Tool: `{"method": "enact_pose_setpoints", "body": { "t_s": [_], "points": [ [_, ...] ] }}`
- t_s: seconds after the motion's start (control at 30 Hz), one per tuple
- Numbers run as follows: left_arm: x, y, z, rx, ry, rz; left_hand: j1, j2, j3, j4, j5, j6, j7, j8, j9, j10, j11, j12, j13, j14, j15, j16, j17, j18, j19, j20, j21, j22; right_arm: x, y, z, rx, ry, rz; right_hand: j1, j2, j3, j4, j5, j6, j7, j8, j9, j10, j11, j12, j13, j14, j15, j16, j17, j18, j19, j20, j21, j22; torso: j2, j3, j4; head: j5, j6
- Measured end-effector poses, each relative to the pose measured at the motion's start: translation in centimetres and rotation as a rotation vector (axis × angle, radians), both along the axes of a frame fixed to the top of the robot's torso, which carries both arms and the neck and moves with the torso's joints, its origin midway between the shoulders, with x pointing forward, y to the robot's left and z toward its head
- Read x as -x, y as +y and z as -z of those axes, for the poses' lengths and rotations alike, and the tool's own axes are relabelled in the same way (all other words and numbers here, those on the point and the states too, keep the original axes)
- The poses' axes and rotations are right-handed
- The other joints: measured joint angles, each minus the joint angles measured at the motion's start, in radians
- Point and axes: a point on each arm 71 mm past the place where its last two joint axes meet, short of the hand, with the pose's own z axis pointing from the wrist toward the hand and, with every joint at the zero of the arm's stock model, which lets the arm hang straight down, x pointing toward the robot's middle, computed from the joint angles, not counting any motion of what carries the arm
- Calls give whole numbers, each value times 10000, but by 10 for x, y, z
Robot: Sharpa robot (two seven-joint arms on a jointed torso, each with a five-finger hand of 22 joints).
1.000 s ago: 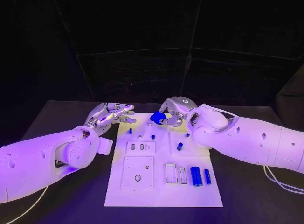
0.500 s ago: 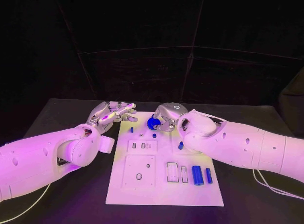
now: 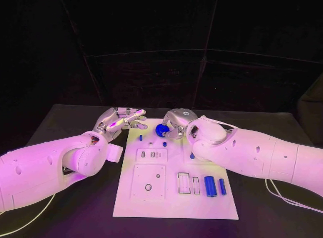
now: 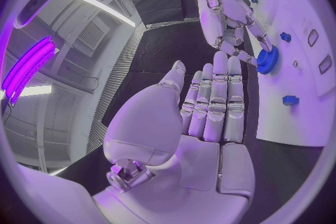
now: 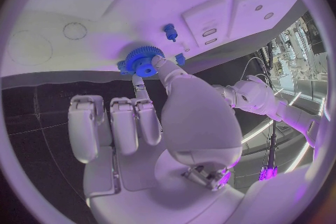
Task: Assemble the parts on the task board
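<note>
A small blue toothed gear point(image 3: 162, 130) sits pinched in the fingertips of the right hand point(image 3: 179, 123), just above the far end of the white rectangular task board point(image 3: 176, 206). Two blue cylinders point(image 3: 214, 186) lie side by side near the board's near right corner, beside rectangular slots. The left hand point(image 3: 121, 121) hovers at the board's far left edge, fingers extended together, holding nothing, over the black worktop point(image 3: 76, 213).

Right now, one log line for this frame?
right hand: holds gear over board far end | left hand: open, beside board | two cylinders: lying on board
</note>
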Motion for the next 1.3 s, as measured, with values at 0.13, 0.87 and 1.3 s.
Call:
{"method": "enact_pose_setpoints", "body": {
  "t_s": [0.13, 0.87, 1.3],
  "points": [
    [0, 0, 0, -2, -1, -4, 0, 0, 0, 0, 0, 0, 0, 0, 1, 0, 0, 0, 0, 0, 0, 0, -1, 0, 0, 0, 0, 0, -1, 1, 0, 0, -51, 47, -33, -34, 0, 0, -230, 33, -33, -11, 0, 0, 0, 0, 0, 0, 0, 0, -1, 0, 0, 0, 0, 0, 0, 1, -3, 10, -6],
    [-1, 0, 1, -24, 39, 0, 0, 0, 0, 0, 0, 1, 0, 0, 1, 0, 0, 0, -9, 0, 0, 0, 12, 1, 0, 0, 0, -9, -4, 5, 4, 255, 177, 134, -382, -382, -338, 298, -1627, -995, 279, -540, -19, -18, 201, -386, 0, 19, 199, 0, -2, 2, 3, 150, -1, 0, -4, -2, 0, 10, -84],
    [-1, 1, 1, -34, 67, 5, 0, 0, 0, 0, 0, 1, -1, 0, 2, 0, 0, 0, -8, 0, 0, 0, 24, 0, 0, 0, -41, -8, -6, 0, 6, 263, 669, 228, -1900, 63, -1746, 1988, -1042, -1140, 336, -541, 9, 18, 235, -386, 0, -16, 234, 0, -3, 2, 5, 218, -1, 6, -4, 7, -12, 11, -68]
  ]
}}
